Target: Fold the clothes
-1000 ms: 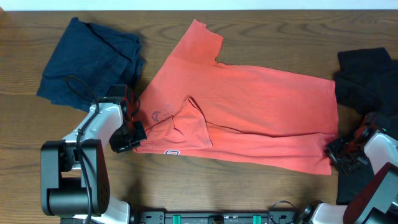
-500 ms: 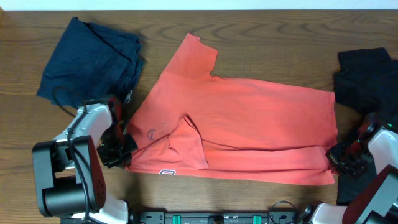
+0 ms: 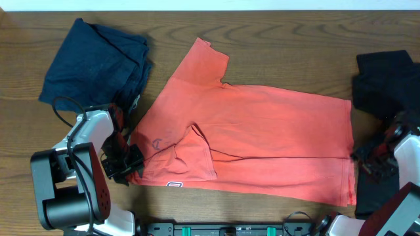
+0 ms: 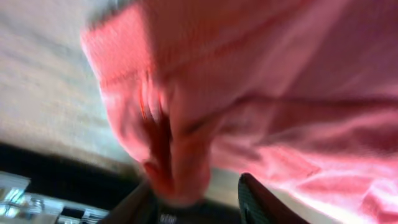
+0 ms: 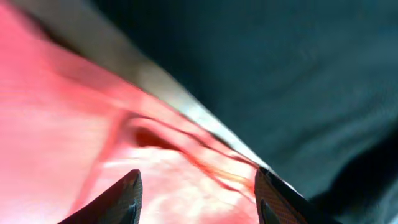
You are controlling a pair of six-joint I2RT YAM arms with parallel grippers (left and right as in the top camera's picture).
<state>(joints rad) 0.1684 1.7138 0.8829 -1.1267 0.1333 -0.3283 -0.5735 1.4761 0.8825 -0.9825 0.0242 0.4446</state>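
The coral-red T-shirt (image 3: 262, 131) lies spread across the middle of the table, one sleeve (image 3: 209, 60) pointing to the far side and a small white neck label (image 3: 174, 185) at its near edge. My left gripper (image 3: 128, 167) sits at the shirt's near-left corner. Its jaws stand open (image 4: 198, 186) with a loose bunch of coral cloth (image 4: 174, 143) between them, off the right finger (image 4: 258, 199). My right gripper (image 3: 371, 162) is at the near-right hem, open (image 5: 198, 177) over coral cloth (image 5: 74, 112). A dark navy garment (image 3: 92, 65) lies at the far left. A black one (image 3: 384, 78) lies at the right.
Bare brown wood table (image 3: 289, 39) shows behind the shirt. The black garment (image 5: 280, 68) lies close beside the right gripper's outer finger. The arm bases and a rail (image 3: 230, 229) line the near edge.
My left gripper dragged the shirt's near edge toward the front of the table, then both grippers opened their jaws. The shirt now lies flatter and closer to the near edge.
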